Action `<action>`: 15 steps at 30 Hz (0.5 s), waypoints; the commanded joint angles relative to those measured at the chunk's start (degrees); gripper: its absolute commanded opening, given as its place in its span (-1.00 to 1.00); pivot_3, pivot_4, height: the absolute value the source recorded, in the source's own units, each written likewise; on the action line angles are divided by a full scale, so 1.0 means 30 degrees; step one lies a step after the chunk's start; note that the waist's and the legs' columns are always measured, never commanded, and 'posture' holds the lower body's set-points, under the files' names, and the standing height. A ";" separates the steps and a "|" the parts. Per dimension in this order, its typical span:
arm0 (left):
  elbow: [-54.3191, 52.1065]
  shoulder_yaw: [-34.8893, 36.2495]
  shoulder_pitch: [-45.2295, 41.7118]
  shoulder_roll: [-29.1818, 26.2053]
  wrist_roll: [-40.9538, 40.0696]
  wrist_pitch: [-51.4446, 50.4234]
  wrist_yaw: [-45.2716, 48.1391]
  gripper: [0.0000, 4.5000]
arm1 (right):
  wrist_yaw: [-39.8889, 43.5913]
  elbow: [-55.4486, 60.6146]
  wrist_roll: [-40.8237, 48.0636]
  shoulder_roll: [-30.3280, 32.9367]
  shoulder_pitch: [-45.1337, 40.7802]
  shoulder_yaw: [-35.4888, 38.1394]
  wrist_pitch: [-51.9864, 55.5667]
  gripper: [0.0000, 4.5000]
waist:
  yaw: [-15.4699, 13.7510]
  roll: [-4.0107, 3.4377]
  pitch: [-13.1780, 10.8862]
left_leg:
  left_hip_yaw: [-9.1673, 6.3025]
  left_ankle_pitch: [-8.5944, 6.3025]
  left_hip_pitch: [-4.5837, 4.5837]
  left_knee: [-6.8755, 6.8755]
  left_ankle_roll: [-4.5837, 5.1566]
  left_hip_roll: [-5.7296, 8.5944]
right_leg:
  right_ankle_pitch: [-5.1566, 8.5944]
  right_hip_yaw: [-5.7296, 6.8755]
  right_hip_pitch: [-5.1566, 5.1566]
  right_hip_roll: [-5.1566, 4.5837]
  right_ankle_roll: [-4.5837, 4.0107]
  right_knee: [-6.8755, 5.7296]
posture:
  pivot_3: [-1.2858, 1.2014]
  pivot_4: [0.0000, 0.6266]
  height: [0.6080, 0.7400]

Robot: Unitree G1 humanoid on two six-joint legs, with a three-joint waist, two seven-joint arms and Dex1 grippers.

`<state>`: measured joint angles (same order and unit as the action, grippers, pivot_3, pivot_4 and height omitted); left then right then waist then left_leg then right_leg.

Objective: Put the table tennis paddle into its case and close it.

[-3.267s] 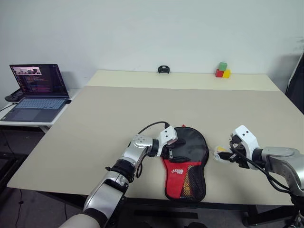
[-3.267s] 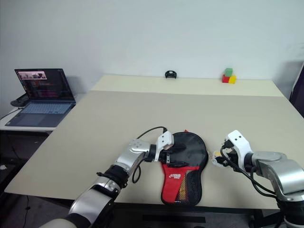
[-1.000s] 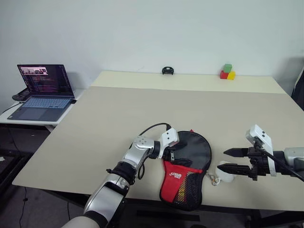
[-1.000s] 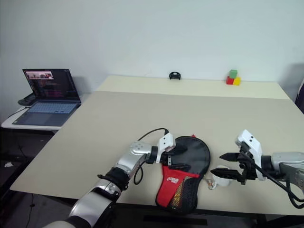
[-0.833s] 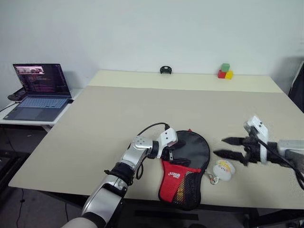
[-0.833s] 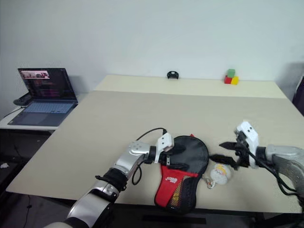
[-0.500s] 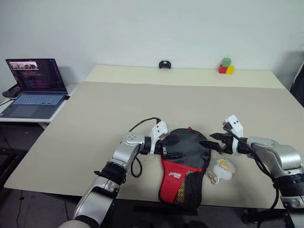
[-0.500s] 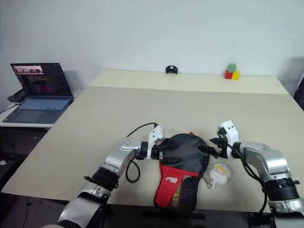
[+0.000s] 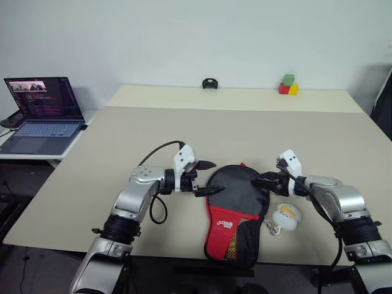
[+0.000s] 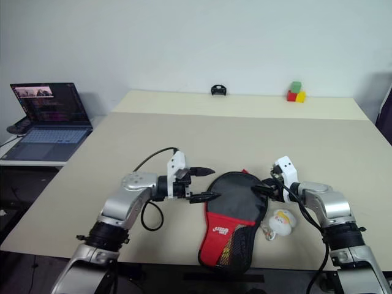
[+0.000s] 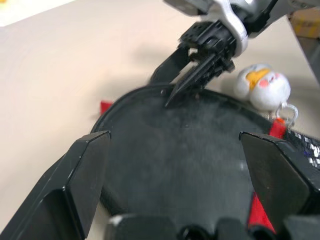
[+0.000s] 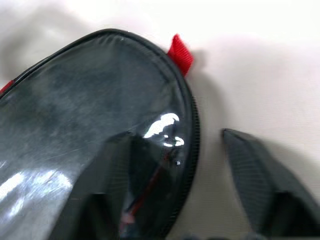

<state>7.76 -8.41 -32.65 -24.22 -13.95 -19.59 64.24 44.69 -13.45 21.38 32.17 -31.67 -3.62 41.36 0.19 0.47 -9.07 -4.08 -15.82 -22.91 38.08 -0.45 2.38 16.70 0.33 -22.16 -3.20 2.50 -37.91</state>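
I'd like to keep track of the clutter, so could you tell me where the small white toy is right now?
In the head views, the white toy lies on the table near its front edge, just right of the case and below the right claw.

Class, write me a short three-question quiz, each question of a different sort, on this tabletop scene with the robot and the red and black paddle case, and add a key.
1. True or false: the left pincer is open.
2. Which object lies on the table beside the case, on the robot's right?
A. a green cube
B. a small white plush toy
C. a laptop
3. Fill in: the right pincer is at the rim of the case's ____ round top.

Key:
1. True; it stands beside the case's left edge.
2. B, the small white plush toy.
3. black.
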 commanded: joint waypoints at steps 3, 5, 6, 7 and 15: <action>-0.1407 0.0528 0.0401 -0.0577 -0.0621 -0.0184 -0.0350 1.00 | 0.0215 -0.0892 -0.0839 -0.0155 -0.0727 -0.0190 -0.0531 -0.62 | 0.0004 0.0002 -0.0001 | -0.0003 -0.0004 0.0017 0.0003 0.0016 -0.0001 | -0.0006 0.0002 0.0001 0.0003 -0.0011 -0.0034 | 0.03 -0.52 1.00; -0.1534 0.0523 0.0509 -0.0697 -0.0727 -0.0232 -0.0437 1.00 | 0.0296 -0.1192 -0.1099 -0.0305 -0.0978 -0.0297 -0.0659 -0.88 | 0.0005 0.0002 -0.0001 | -0.0008 -0.0001 0.0023 0.0002 0.0017 -0.0005 | -0.0011 0.0003 0.0001 0.0007 -0.0019 -0.0044 | 0.03 -0.52 1.00; -0.1575 0.0511 0.0544 -0.0735 -0.0755 -0.0247 -0.0494 1.00 | 0.0361 -0.1339 -0.1240 -0.0379 -0.1125 -0.0362 -0.0735 -0.98 | 0.0010 0.0002 -0.0001 | -0.0007 0.0000 0.0026 0.0002 0.0016 -0.0005 | -0.0011 0.0005 0.0002 0.0007 -0.0020 -0.0048 | 0.03 -0.52 1.00; -0.1579 0.0498 0.0569 -0.0772 -0.0750 -0.0228 -0.0553 1.00 | 0.0437 -0.1481 -0.1392 -0.0440 -0.1273 -0.0461 -0.0835 -0.98 | 0.0022 0.0002 -0.0001 | -0.0006 0.0003 0.0028 0.0003 0.0015 -0.0006 | -0.0014 0.0006 0.0002 0.0009 -0.0024 -0.0052 | 0.03 -0.52 1.00; -0.1468 0.0254 0.0507 -0.0772 -0.0648 0.0015 -0.0788 1.00 | 0.0394 -0.3699 -0.2410 -0.1383 -0.3250 -0.0716 -0.2060 -0.98 | 0.0548 0.0006 -0.0003 | 0.0006 0.0033 0.0065 0.0003 0.0005 -0.0013 | -0.0051 0.0008 0.0005 0.0019 -0.0074 -0.0088 | 0.03 -0.52 1.00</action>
<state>5.72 -8.09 -30.69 -26.20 -15.30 -20.61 61.92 46.72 -23.46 15.65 28.19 -39.27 -5.89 37.03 1.83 0.49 -9.08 -4.05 -15.70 -22.68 38.08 -0.45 2.34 16.53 0.35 -22.14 -3.14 2.26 -38.24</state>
